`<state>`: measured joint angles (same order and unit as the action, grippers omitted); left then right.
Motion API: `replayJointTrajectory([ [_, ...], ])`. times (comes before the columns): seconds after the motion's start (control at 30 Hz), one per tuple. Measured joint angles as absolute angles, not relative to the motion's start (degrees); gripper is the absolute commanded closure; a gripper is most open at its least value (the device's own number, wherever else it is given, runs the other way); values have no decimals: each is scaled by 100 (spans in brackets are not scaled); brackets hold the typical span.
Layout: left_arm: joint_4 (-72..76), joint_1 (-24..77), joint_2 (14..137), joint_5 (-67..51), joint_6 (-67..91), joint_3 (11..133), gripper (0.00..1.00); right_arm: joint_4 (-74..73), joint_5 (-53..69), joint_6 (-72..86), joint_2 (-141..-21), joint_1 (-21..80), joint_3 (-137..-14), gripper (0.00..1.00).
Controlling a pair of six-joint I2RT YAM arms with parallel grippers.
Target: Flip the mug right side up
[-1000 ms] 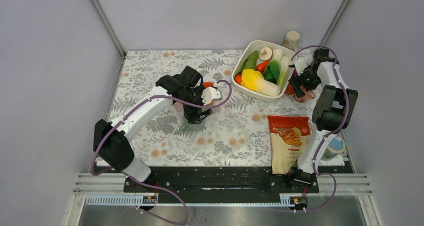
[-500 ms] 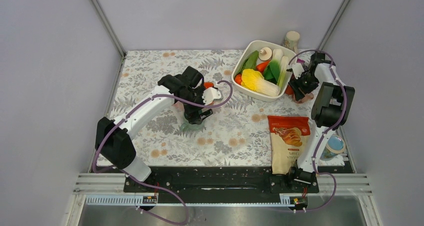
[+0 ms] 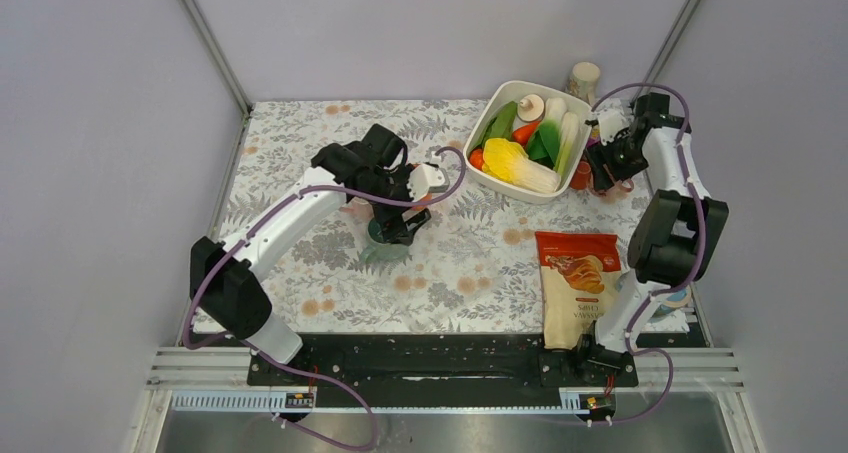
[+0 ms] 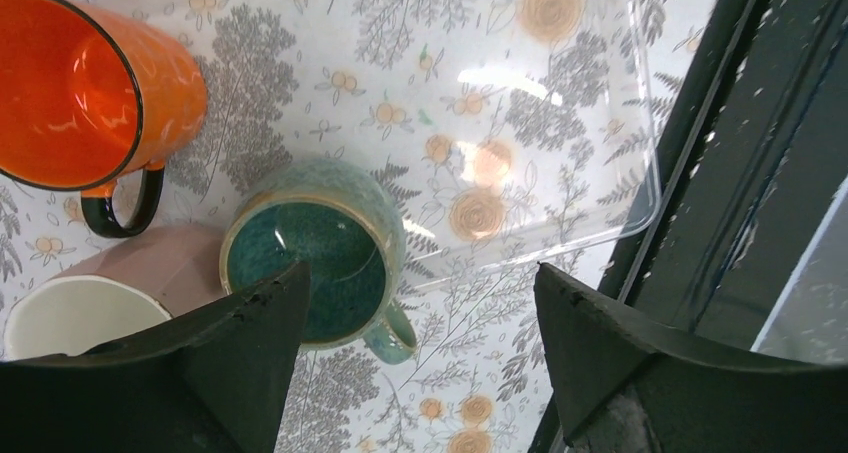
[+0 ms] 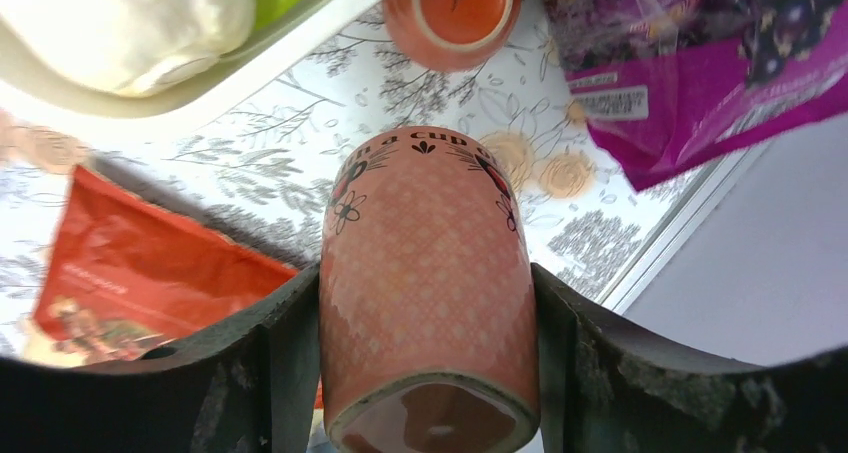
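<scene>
Overhead, the table (image 3: 300,143) wears a cloth printed with grey ferns and orange blossoms, boxed in by plain lilac-grey walls (image 3: 450,23) with metal posts at the far corners. A white bowl (image 3: 505,185) heaped with toy vegetables sits far right. An orange snack bag (image 3: 575,273) lies nearer, beside the right arm's base.

The right gripper (image 3: 605,163) is clamped on the pink mug (image 5: 425,273) just right of the bowl. A finger presses each side, and the mug's glossy recessed base faces the wrist camera, with its lettered end pointing down at the cloth. I cannot tell whether it is clear of the table. Beyond it stand a small orange cup (image 5: 455,8) and a purple packet (image 5: 700,63).

The left gripper (image 4: 418,278) hangs at mid-table, jaws wide apart and holding nothing, above an upright teal mug (image 4: 310,273). An orange mug (image 4: 70,93) and a pale pink one (image 4: 90,308) stand close by, and a clear plastic tray (image 4: 560,153) lies to the side.

Against a second ago, the right jaws have narrowed onto the mug, the wrist has risen a little and the elbow has shifted slightly right. The left arm has barely stirred — same hover, same spread.
</scene>
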<state>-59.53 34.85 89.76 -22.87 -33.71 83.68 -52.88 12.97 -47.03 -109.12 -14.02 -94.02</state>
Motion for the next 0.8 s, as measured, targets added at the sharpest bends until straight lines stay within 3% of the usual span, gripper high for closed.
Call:
replayJointTrajectory([
  [0.47, -5520, 3481, 8385, -3210, -2097, 8482, 11, -5559, 1402, -2574, -9028, -714, -8425, 100],
  [0.67, -5089, 3452, 8064, -3776, -1549, 8600, 7, -5315, 1656, -1896, -7832, 456, -8112, 100],
  [0.8, -4556, 3441, 8029, -4119, -967, 8615, 5, -4340, 2368, -1079, -6919, 1417, -7522, 100],
])
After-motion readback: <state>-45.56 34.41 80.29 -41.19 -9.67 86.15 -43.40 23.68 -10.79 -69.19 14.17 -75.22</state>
